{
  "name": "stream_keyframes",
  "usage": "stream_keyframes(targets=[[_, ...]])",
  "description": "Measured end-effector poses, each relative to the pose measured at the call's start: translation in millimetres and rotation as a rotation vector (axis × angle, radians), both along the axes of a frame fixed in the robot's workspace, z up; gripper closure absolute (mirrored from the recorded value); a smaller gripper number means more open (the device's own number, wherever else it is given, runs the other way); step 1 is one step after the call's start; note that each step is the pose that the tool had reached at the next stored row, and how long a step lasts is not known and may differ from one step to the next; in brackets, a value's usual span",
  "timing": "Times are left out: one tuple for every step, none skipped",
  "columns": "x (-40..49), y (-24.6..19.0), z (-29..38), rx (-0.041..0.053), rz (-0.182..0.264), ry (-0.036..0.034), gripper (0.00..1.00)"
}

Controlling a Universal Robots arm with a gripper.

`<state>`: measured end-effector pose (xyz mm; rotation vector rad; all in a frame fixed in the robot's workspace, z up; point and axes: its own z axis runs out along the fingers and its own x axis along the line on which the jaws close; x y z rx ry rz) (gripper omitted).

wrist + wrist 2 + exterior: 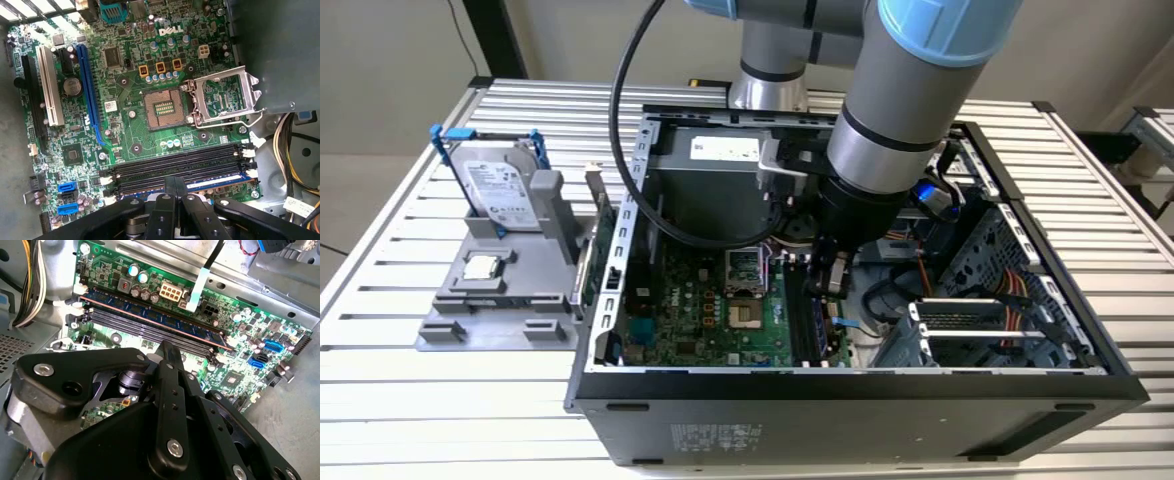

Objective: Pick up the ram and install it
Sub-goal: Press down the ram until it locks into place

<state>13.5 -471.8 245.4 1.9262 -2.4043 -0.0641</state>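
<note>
Tool: black linkage-fingered tool (174, 181) on the single arm, lowered inside the open black desktop computer case (854, 385). From my station the fingers look drawn narrow, tips together, nothing clamped between them.
Task item: long, thin bluish-green ram stick with dark chips (150, 315), standing on edge in the row of black memory slots (175, 167).
Ram, seating: looks pressed into its slot. I judge it installed or nearly so, but cannot confirm the white end clips are latched.
Key relation: the ram lies just beyond the tool tips, touching or just short of touching them in both wrist views. Its long axis runs along the slots, crosswise in front of the tips, which meet it near mid-length.
Board: green motherboard (130, 130) with an open processor socket (162, 106), farther from the tool than the slots.
Off-case stock: silver hard drive in a blue bracket (500, 185) and small square silver processor chip (482, 267) on a grey holder (460, 320), well apart from the tool on the slatted metal surface (400, 400).
</note>
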Motion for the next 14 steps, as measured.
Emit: stream_keyframes(targets=[[0.0,0.0,0.0,0.0,0.0,0.0,1.0],[0.0,0.0,0.0,0.0,0.001,0.0,1.0],[0.0,0.0,0.0,0.0,0.001,0.0,1.0],[0.0,0.0,0.0,0.0,0.001,0.0,1.0],[0.0,0.0,0.0,0.0,0.001,0.0,1.0],[0.0,0.0,0.0,0.0001,0.001,0.0,1.0],[0.0,0.0,0.0,0.0001,0.001,0.0,1.0],[0.0,0.0,0.0,0.0001,0.001,0.0,1.0],[0.0,0.0,0.0,0.0001,0.001,0.0,1.0],[0.0,0.0,0.0,0.0002,0.002,0.0,1.0],[0.0,0.0,0.0,0.0002,0.002,0.0,1.0],[0.0,0.0,0.0,0.0003,0.002,0.0,1.0],[0.0,0.0,0.0,0.0005,0.002,0.0,1.0],[0.1,0.0,0.0,0.0008,0.003,0.0,1.0]])
